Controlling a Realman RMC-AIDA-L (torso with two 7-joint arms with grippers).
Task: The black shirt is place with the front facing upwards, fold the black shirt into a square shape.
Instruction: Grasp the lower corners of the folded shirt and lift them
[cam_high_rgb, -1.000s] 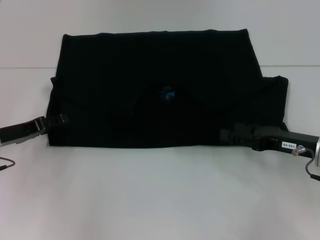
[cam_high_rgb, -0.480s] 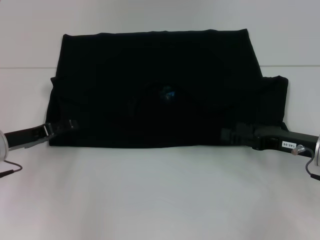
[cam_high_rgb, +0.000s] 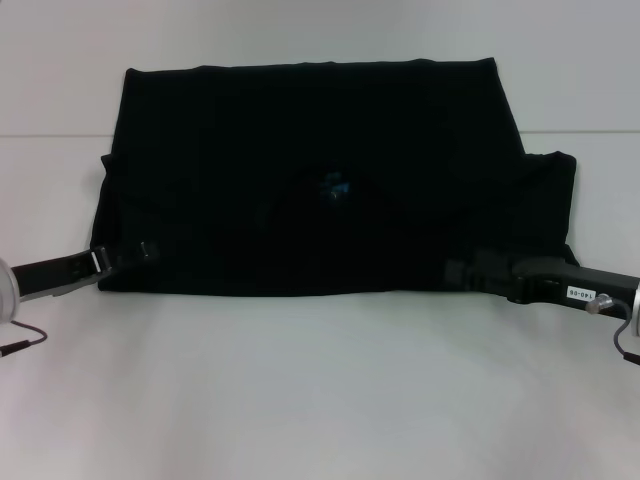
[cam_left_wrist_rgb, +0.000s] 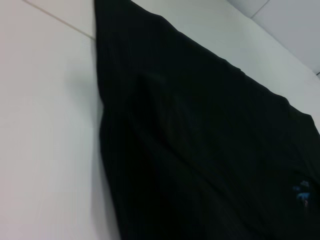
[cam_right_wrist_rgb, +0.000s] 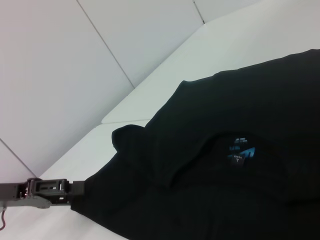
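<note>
The black shirt lies spread on the white table, folded into a wide band, its blue neck label showing near the middle. A sleeve sticks out at the right. My left gripper sits at the shirt's near left corner, touching the cloth edge; the right wrist view also shows it against that corner. My right gripper hovers above the near hem toward the right. The left wrist view shows the shirt and its label. The label is also visible in the right wrist view.
The white table stretches bare in front of the shirt, with a seam line running across behind it. Thin cables hang from both wrists, at the left and the right.
My left gripper has slid rightward and slightly nearer, from beside the shirt's left edge onto its near left corner. The right gripper has dropped a little toward the near hem.
</note>
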